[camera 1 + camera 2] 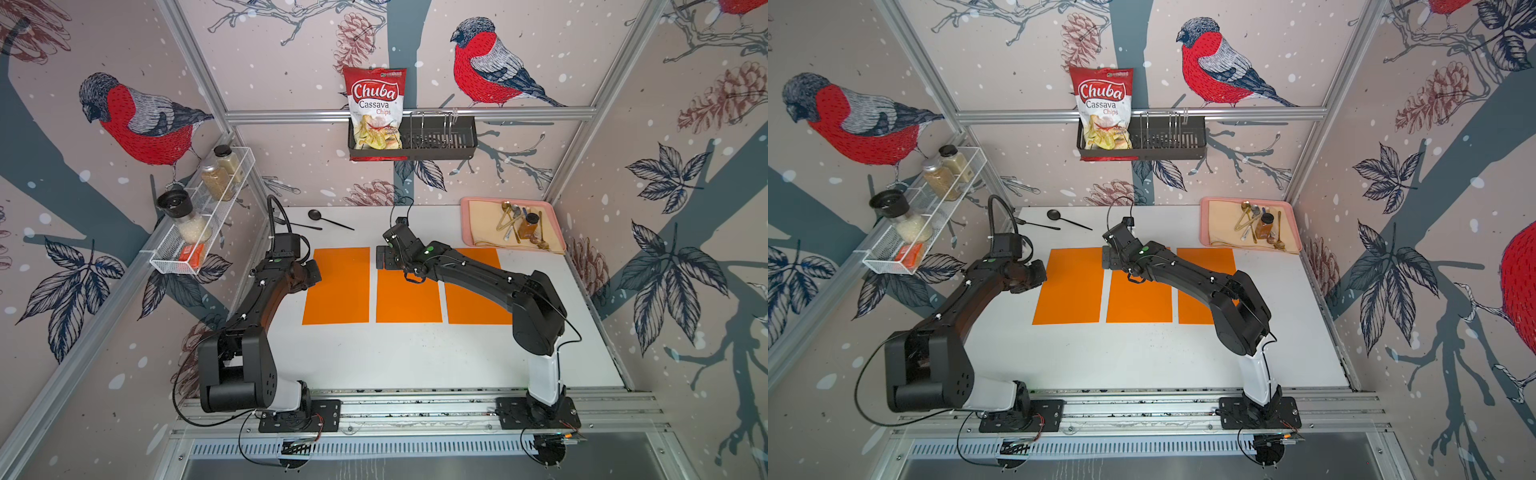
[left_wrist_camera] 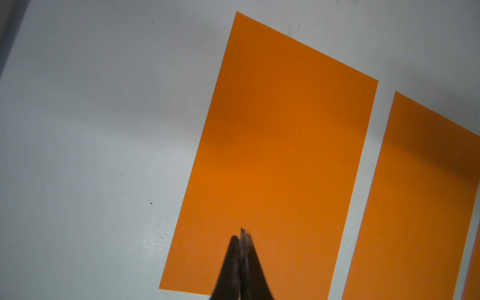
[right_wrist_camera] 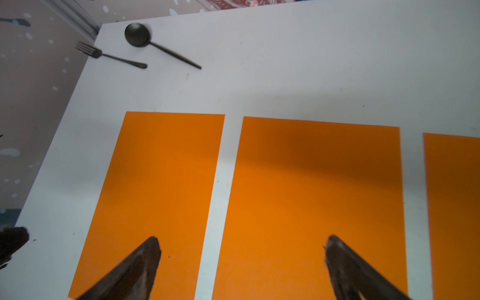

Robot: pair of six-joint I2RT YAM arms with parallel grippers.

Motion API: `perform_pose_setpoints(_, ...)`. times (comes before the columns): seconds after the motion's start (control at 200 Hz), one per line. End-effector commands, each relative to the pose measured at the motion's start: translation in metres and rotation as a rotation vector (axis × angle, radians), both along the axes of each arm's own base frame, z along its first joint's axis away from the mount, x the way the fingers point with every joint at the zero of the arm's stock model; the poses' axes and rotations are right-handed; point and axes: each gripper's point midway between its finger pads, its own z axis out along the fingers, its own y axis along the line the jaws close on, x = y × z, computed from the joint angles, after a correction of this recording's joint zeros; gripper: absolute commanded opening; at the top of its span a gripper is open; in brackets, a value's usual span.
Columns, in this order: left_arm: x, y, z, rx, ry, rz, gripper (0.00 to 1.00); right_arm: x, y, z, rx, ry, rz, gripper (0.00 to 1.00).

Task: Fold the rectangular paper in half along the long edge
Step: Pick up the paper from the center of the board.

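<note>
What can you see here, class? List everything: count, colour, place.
Table: one, white, under everything.
Paper sheets: three, orange, side by side mid-table.
Spoon: one, black, far table edge.
Fork: one, black, beside the spoon.
Tray: one, pink, far right corner.
Chip bag: one, red-white, back-wall basket.
Wire shelf: one, white, left wall, holding jars.
Left gripper: black, shut, by leftmost sheet's left edge.
Right gripper: black, open, near middle sheet's far edge.

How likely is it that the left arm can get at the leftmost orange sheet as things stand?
Probably yes. The left end effector, shut, shows over the leftmost orange sheet in the left wrist view; nothing lies on the sheet, and the right arm is over the middle sheet, apart.
</note>
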Motion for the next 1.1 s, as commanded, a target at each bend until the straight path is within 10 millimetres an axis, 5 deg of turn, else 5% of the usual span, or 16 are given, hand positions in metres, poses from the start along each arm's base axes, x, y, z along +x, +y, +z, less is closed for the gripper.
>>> perform_pose_setpoints(0.0,-0.011,0.009,-0.014,0.002,0.070,0.011,0.00,-0.011,0.018,-0.002,0.061,0.041,0.093,1.00)
perform_pose_setpoints(0.315,0.011,0.031,-0.051,-0.006,0.179,0.042,0.00,-0.020,0.052,-0.039,0.139,0.154,0.174,1.00)
perform_pose_setpoints(0.59,0.028,0.047,-0.063,0.020,0.183,0.082,0.00,-0.016,0.076,-0.055,0.151,0.212,0.201,0.99)
perform_pose_setpoints(1.096,0.043,0.046,-0.085,-0.063,0.196,0.081,0.00,-0.026,0.094,-0.086,0.123,0.274,0.215,0.98)
